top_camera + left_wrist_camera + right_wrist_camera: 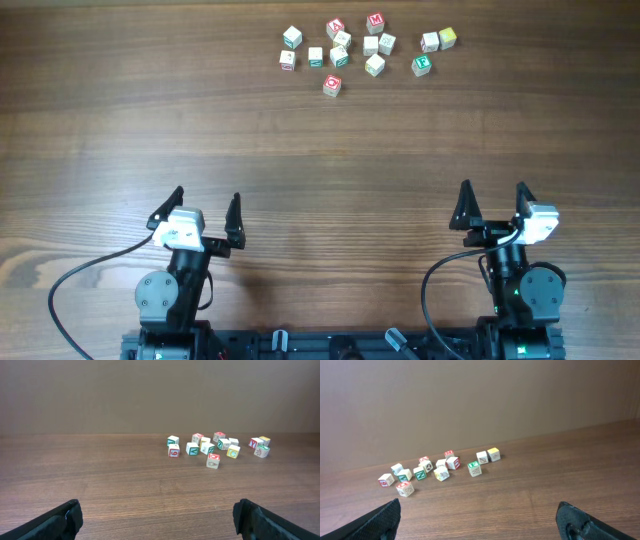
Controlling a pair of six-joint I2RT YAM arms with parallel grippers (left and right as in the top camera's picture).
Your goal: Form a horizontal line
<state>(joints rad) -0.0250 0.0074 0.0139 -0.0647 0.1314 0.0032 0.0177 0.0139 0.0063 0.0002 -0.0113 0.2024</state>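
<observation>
Letter cubes [340, 56] lie scattered in a loose cluster at the upper centre of the overhead frame, not yet in a straight row. Well apart from them on the wooden table [320, 160], the left gripper [206, 195] at lower left and the right gripper [493, 186] at lower right have fingers spread wide, holding nothing.

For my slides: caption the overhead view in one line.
Open left gripper and right gripper at the near edge; letter cubes scattered on the table, no line yet.
</observation>
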